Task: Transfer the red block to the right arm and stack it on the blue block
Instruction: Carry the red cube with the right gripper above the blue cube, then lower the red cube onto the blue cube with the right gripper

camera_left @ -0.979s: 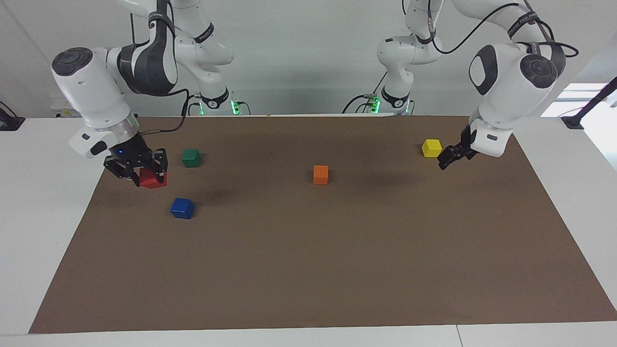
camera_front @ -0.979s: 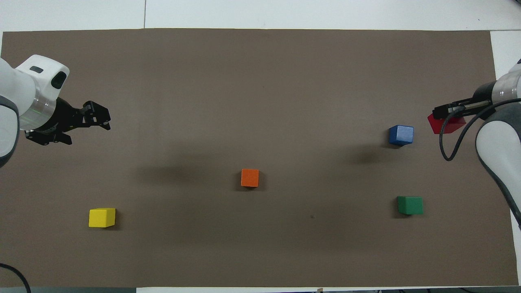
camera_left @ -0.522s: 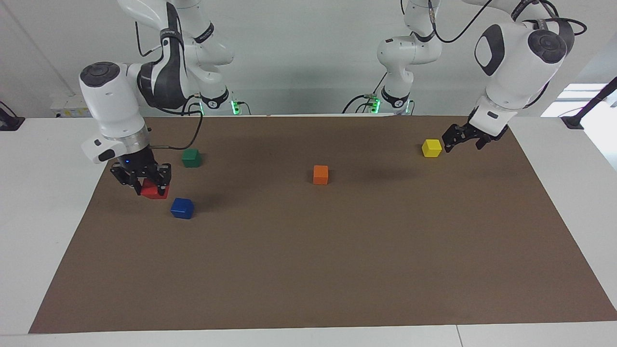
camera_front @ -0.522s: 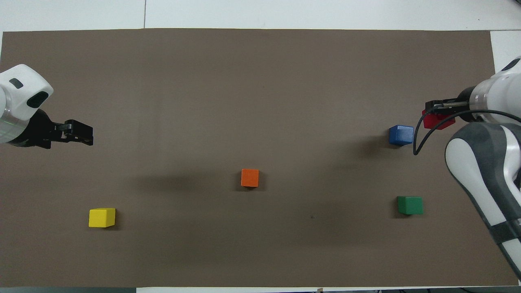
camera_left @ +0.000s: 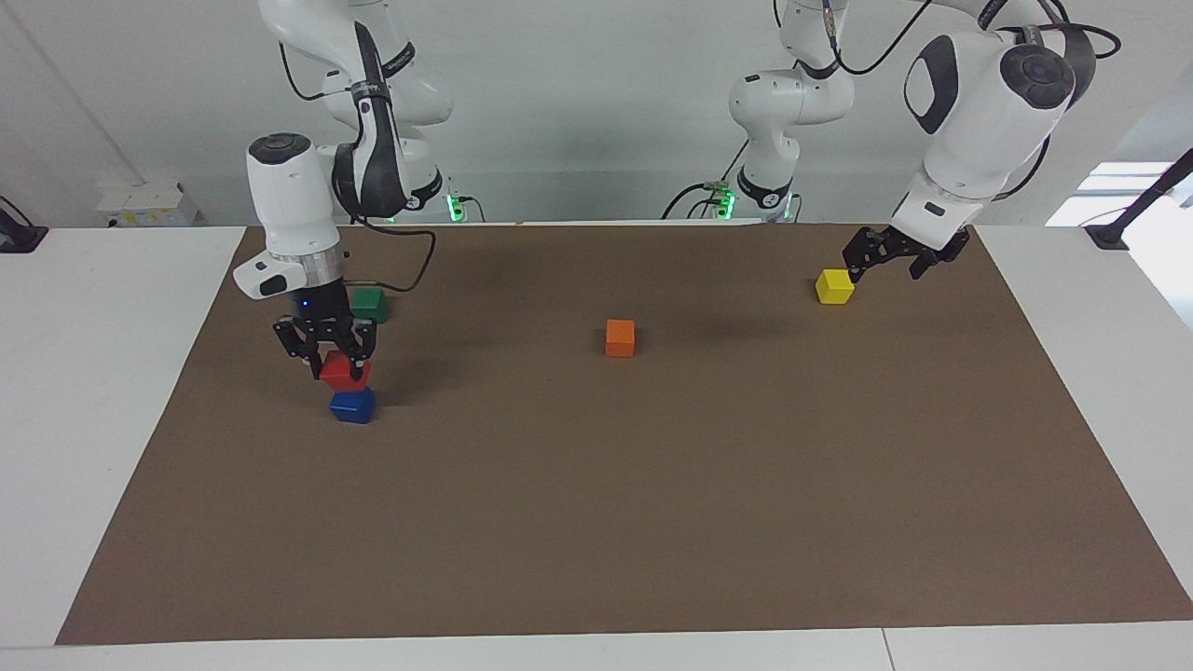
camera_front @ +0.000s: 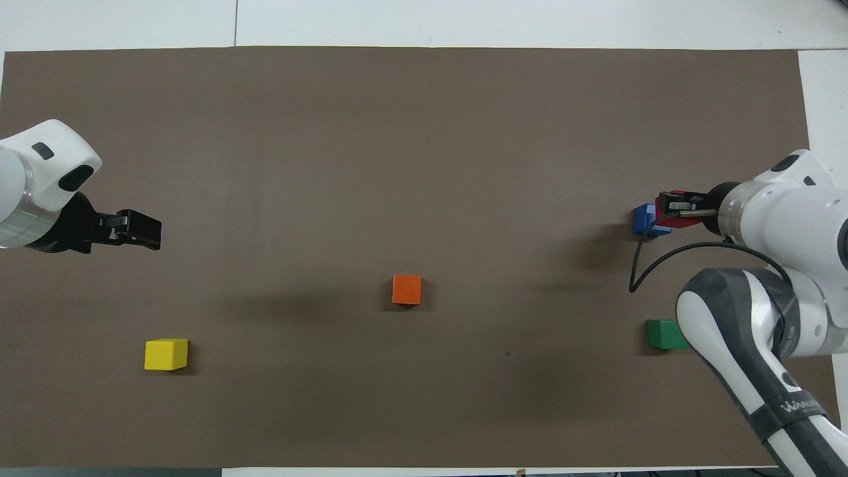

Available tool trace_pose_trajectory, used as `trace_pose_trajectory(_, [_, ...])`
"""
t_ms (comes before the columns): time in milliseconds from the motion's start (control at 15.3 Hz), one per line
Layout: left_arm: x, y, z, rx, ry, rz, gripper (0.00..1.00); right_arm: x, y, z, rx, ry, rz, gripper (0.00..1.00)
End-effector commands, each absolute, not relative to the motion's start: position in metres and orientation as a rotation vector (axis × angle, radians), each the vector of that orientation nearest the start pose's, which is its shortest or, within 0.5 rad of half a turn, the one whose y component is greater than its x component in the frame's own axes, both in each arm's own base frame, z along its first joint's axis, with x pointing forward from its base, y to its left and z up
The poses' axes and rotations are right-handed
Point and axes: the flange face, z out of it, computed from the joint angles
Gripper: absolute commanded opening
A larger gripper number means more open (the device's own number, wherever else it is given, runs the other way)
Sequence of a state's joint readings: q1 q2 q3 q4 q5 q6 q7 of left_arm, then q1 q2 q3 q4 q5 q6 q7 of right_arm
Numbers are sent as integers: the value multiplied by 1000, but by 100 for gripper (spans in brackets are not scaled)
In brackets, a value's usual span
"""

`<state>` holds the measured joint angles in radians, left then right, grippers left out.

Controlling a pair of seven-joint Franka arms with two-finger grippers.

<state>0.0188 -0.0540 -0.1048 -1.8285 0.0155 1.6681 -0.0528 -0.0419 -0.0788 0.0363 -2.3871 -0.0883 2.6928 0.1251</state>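
My right gripper [camera_left: 335,363] is shut on the red block [camera_left: 346,376] and holds it right over the blue block [camera_left: 352,407], near the right arm's end of the mat. I cannot tell whether the two blocks touch. In the overhead view the right gripper [camera_front: 672,207] and the red block [camera_front: 677,222] cover part of the blue block [camera_front: 641,220]. My left gripper [camera_left: 885,265] is open and empty, up in the air beside the yellow block [camera_left: 834,286]. It also shows in the overhead view [camera_front: 147,232].
An orange block [camera_left: 620,337] lies mid-mat. A green block [camera_left: 370,304] sits nearer to the robots than the blue block, close to the right gripper. The brown mat [camera_left: 652,522] covers the white table.
My right gripper carried the red block from beside the blue block to right over it and turned a little. My left gripper rose and drew back toward its base.
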Motion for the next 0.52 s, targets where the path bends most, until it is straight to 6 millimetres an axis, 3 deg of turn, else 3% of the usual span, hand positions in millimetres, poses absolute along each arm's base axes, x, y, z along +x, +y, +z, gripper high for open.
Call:
trace_pose_trajectory(0, [537, -44, 535, -3093, 79, 225, 100, 498, -7, 390, -3115, 105, -682, 0])
trace_pose_trajectory(261, [521, -44, 541, -3087, 61, 238, 100, 496, -27, 385, -3157, 88, -697, 0])
trace_pose_trajectory(457, [519, -58, 546, -3085, 42, 212, 100, 502, -32, 377, -3162, 117, -666, 0])
